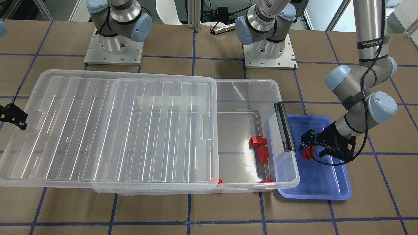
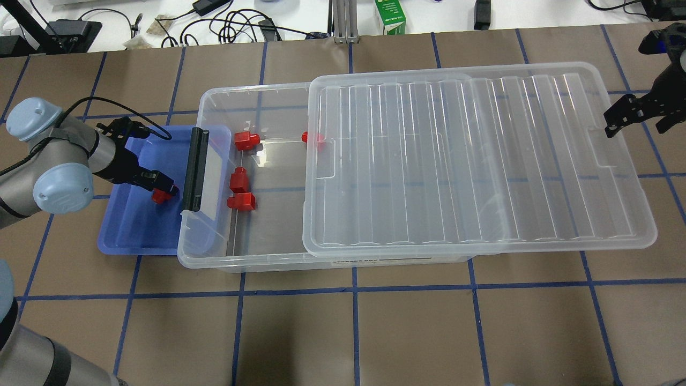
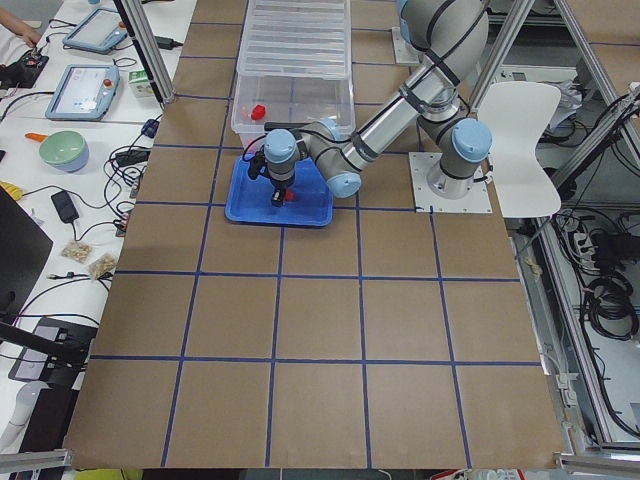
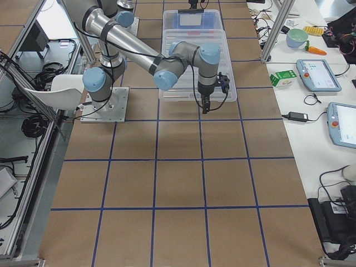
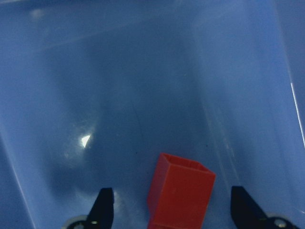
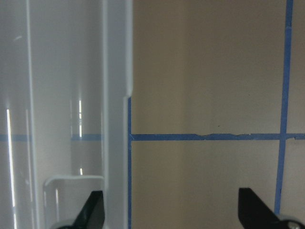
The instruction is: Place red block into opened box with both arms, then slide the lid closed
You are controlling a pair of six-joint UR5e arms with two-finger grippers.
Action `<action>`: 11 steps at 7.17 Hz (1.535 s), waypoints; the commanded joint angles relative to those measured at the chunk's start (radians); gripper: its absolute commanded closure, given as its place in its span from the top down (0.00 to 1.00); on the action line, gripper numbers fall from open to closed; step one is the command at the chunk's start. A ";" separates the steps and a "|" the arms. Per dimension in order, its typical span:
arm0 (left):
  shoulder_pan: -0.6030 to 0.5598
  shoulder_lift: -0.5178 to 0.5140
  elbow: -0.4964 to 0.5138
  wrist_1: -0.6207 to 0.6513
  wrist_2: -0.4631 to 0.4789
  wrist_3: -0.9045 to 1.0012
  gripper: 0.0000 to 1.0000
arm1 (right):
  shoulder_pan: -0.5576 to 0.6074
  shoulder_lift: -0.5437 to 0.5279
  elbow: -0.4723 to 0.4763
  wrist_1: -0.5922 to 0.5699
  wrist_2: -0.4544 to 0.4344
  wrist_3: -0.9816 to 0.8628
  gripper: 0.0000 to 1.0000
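The red block (image 5: pixel 181 195) lies on the floor of the blue tray (image 2: pixel 134 236). My left gripper (image 2: pixel 163 190) is low over it, open. In the left wrist view the fingers stand wide on either side of the block without touching it. The box (image 2: pixel 214 262) is beside the tray, its black bar (image 2: pixel 195 169) on the tray side, and it holds several other red blocks (image 2: pixel 241 202). The lid (image 2: pixel 455 161) covers most of the box and overhangs the far end. My right gripper (image 2: pixel 636 126) hovers open at the lid's overhanging short end, by its notch.
The two arm bases (image 1: pixel 114 49) stand behind the box. A green carton (image 2: pixel 391 16) and cables lie along the table's far edge. Brown paper with blue tape lines covers the table (image 2: pixel 353 332).
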 commanded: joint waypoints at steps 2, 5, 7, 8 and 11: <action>-0.005 0.026 0.009 0.003 -0.006 -0.036 0.00 | 0.014 -0.051 -0.118 0.160 0.000 0.005 1.00; -0.007 0.141 0.252 -0.378 0.006 -0.048 0.00 | 0.014 -0.190 -0.286 0.504 0.000 0.012 1.00; -0.077 0.200 0.446 -0.640 0.007 -0.178 0.00 | 0.014 -0.237 -0.231 0.512 -0.001 0.019 1.00; -0.182 0.209 0.463 -0.641 0.019 -0.332 0.00 | 0.035 -0.245 -0.230 0.511 0.005 0.040 1.00; -0.437 0.174 0.398 -0.535 0.101 -0.703 0.00 | 0.284 -0.245 -0.233 0.495 0.013 0.417 1.00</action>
